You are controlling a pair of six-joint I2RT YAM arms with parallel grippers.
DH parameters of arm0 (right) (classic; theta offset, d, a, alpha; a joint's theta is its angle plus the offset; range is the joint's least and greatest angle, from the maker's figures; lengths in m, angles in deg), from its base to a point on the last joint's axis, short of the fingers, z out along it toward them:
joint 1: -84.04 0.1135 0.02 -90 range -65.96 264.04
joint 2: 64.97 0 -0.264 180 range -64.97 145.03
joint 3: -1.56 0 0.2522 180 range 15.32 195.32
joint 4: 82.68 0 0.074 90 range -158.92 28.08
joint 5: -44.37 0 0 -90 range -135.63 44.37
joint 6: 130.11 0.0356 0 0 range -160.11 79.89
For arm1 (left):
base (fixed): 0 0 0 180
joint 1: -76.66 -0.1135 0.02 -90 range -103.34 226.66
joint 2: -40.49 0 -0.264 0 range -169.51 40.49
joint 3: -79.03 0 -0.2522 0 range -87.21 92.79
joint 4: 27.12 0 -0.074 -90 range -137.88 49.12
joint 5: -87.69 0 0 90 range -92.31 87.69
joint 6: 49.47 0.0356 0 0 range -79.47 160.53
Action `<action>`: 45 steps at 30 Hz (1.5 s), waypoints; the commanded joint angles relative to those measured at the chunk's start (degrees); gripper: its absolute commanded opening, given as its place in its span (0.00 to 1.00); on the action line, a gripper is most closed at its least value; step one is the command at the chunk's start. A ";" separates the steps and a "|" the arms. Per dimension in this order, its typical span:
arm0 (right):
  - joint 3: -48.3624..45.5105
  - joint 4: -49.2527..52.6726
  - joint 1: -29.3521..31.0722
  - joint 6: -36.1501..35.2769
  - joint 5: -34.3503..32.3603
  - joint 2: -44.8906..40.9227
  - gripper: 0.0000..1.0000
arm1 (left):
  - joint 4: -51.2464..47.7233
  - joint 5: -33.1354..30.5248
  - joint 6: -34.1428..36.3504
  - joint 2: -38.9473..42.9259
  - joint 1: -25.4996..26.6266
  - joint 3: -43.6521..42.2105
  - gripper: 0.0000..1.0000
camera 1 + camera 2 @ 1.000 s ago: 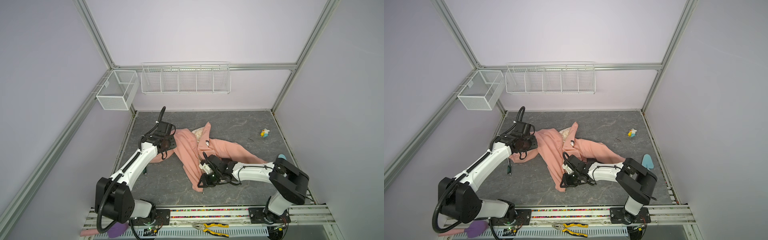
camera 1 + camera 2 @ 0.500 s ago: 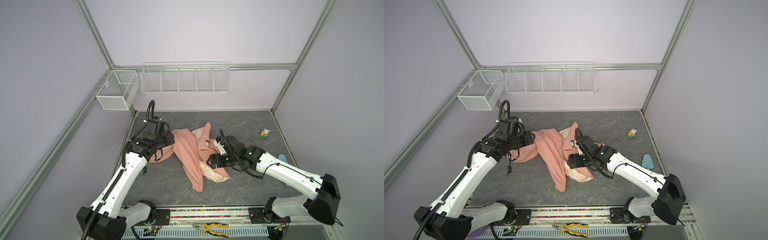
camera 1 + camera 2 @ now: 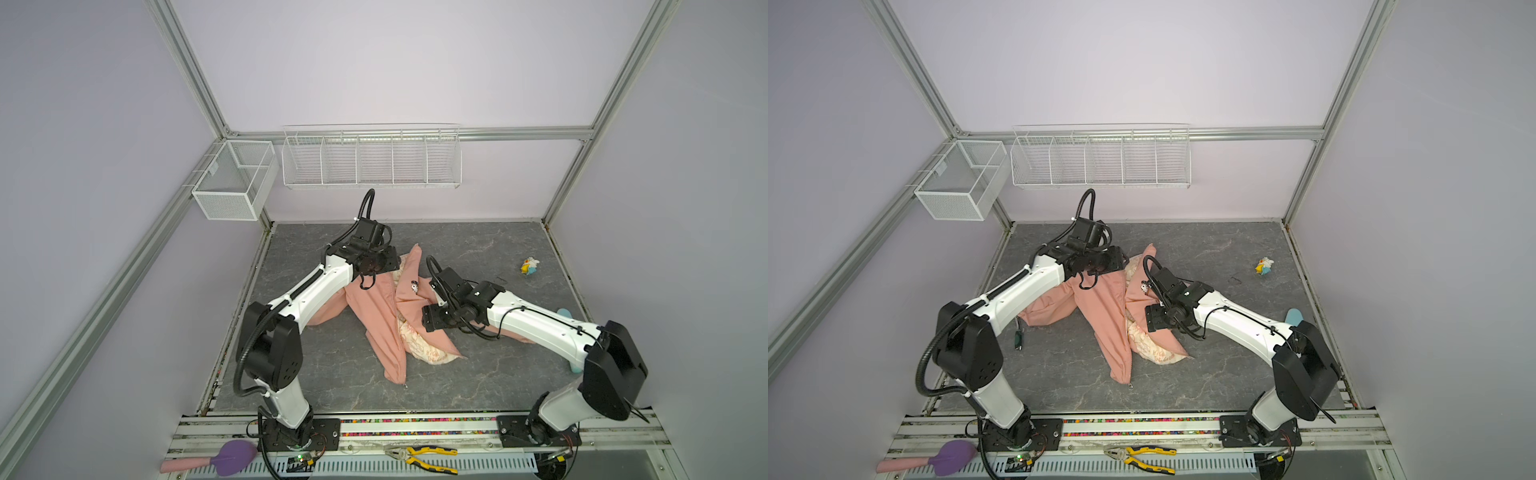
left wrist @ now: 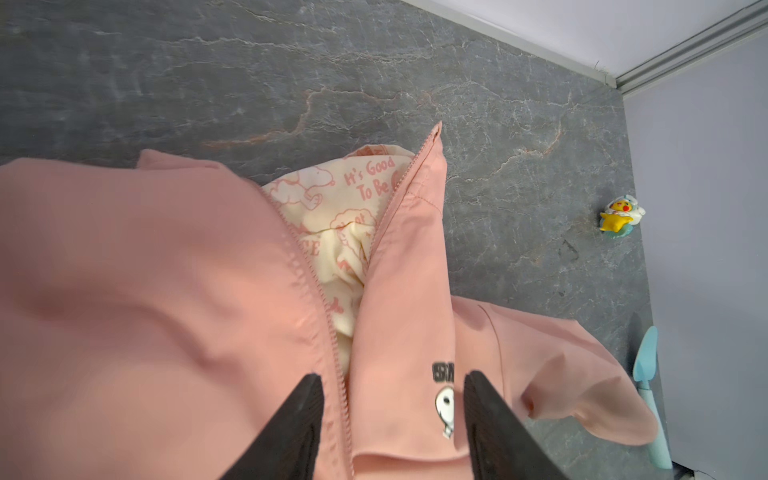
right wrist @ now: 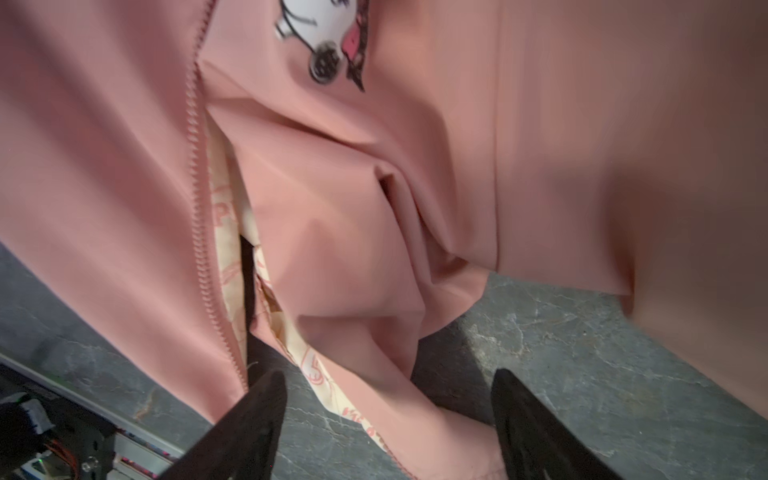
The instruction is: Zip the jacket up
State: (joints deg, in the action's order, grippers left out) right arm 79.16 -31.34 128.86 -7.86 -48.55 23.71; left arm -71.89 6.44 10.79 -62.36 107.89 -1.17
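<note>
The salmon-pink jacket (image 3: 374, 316) (image 3: 1100, 316) lies crumpled and unzipped mid-table. Its cream lining (image 3: 419, 349) (image 4: 332, 216) shows between the front panels. My left gripper (image 3: 376, 266) (image 3: 1100, 264) (image 4: 392, 380) hovers open over the upper chest. Its fingers straddle the zipper teeth (image 4: 316, 291) and the cartoon chest patch (image 4: 445, 409) without clamping. My right gripper (image 3: 430, 322) (image 3: 1152, 320) (image 5: 388, 374) stands open above the right panel's lower hem (image 5: 415, 424). The patch (image 5: 328, 41) and zipper teeth (image 5: 199, 208) lie beyond it.
A small yellow toy (image 3: 529, 266) (image 4: 621, 216) and a light-blue tool (image 3: 563, 311) (image 4: 646, 374) lie at the table's right. Wire baskets (image 3: 370, 162) (image 3: 232, 183) hang on the back and left walls. Pliers (image 3: 424, 455) rest on the front rail.
The left gripper has moved from the left sleeve across to the chest and opened wider. The right gripper has opened and drawn back from the hem; the right panel now lies folded, lining showing.
</note>
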 commanded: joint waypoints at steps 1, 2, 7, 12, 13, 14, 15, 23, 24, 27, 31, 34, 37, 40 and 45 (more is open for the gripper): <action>-3.34 -3.96 -0.48 1.12 3.18 0.76 0.73 | 4.72 3.59 3.61 -4.72 0.55 4.59 0.57; -4.01 -4.62 -0.49 1.43 3.64 1.00 0.71 | 5.34 4.46 4.45 -6.40 0.61 5.98 0.57; -5.98 -6.64 -0.49 2.51 4.84 0.96 0.67 | 6.07 3.20 10.84 -13.37 2.06 12.83 0.57; -5.34 -6.90 -0.51 2.46 5.49 1.57 0.67 | 3.05 0.25 14.20 -21.36 2.36 21.36 0.56; -5.17 -6.83 -0.52 2.37 5.56 1.73 0.67 | 1.88 -0.21 14.67 -22.87 2.37 23.32 0.56; -4.99 -6.61 -0.52 2.25 5.49 1.91 0.67 | 0.38 -0.84 15.08 -24.66 2.36 25.47 0.56; -4.88 -6.56 -0.46 2.13 5.46 2.01 0.67 | -0.91 -1.59 15.40 -26.08 2.42 27.29 0.55; -4.73 -6.80 -0.54 2.03 6.08 2.39 0.67 | -4.53 -4.16 16.10 -31.71 2.32 35.32 0.57; -4.85 -6.76 -0.60 2.02 6.13 2.37 0.67 | -5.12 -4.14 16.27 -32.49 2.28 36.45 0.57; -4.89 -6.82 -0.60 1.99 6.17 2.20 0.67 | -7.29 -1.34 16.46 -35.11 2.11 40.30 0.57; -5.25 -6.97 -1.06 2.27 5.96 1.39 0.66 | -9.34 3.93 16.89 -37.40 2.12 43.38 0.49; -5.78 -7.06 -2.21 3.01 6.01 -0.33 0.67 | -11.01 6.14 17.10 -38.34 2.13 44.69 0.17; -5.68 -6.37 -4.22 3.59 5.70 -3.74 0.73 | -11.33 6.28 16.58 -37.69 2.10 44.06 0.00; -3.30 -3.96 -6.14 1.67 3.99 -6.89 0.79 | -9.69 6.06 15.91 -35.43 2.04 41.69 0.00; 5.06 1.67 -10.31 -7.20 0.92 -6.73 0.87 | -6.93 5.46 15.64 -31.17 2.09 38.11 0.00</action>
State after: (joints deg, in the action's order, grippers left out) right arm 80.34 -33.24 120.45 -9.17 -45.42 17.04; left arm -79.91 11.32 26.20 -97.66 110.05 38.28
